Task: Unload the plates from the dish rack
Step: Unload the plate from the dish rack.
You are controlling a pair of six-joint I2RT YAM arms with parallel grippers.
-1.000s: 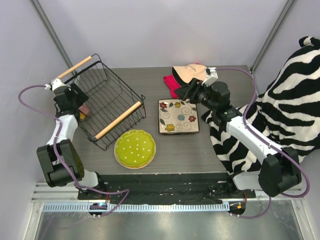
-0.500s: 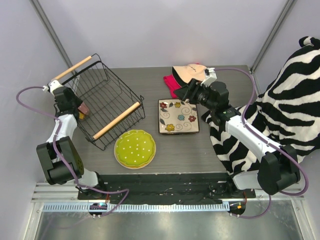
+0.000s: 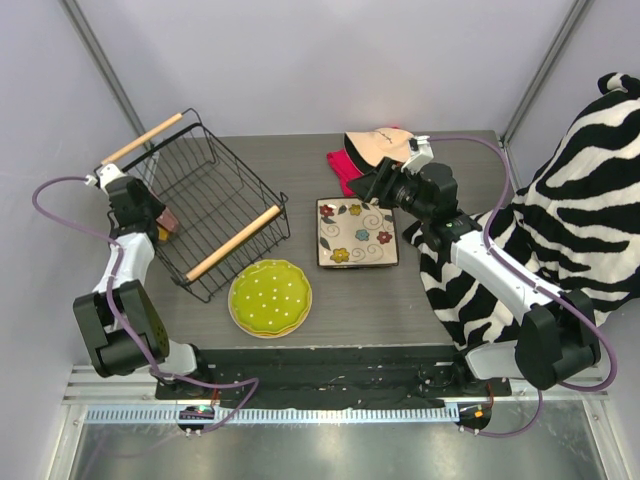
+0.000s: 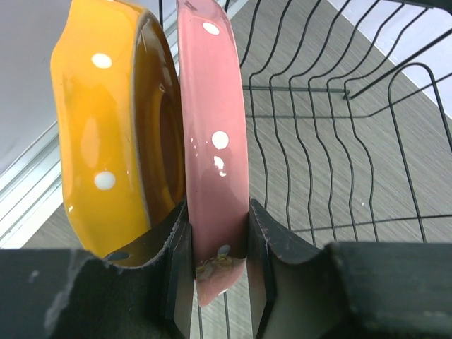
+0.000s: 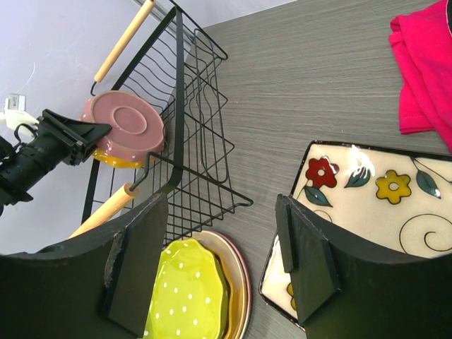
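The black wire dish rack [image 3: 205, 205] with two wooden handles stands at the table's left. Inside it, a pink plate [image 4: 215, 134] and an orange plate [image 4: 106, 127] stand on edge at its left wall; both also show in the right wrist view [image 5: 126, 128]. My left gripper [image 4: 217, 272] is shut on the pink plate's rim. A green plate [image 3: 270, 296] lies on a cream-yellow plate [image 5: 236, 282] at the front. The square flowered plate [image 3: 356, 232] lies mid-table. My right gripper [image 5: 219, 261] hangs open and empty above the table, near the back edge of the square plate.
A red cloth [image 3: 345, 166] and a cream-and-black cap [image 3: 378, 143] lie at the back of the table. A zebra-striped cloth [image 3: 560, 220] hangs over the right side. A metal rail [image 3: 300, 412] runs along the front edge.
My left gripper has shifted slightly left and toward the front at the rack's left wall. The right arm has barely moved.
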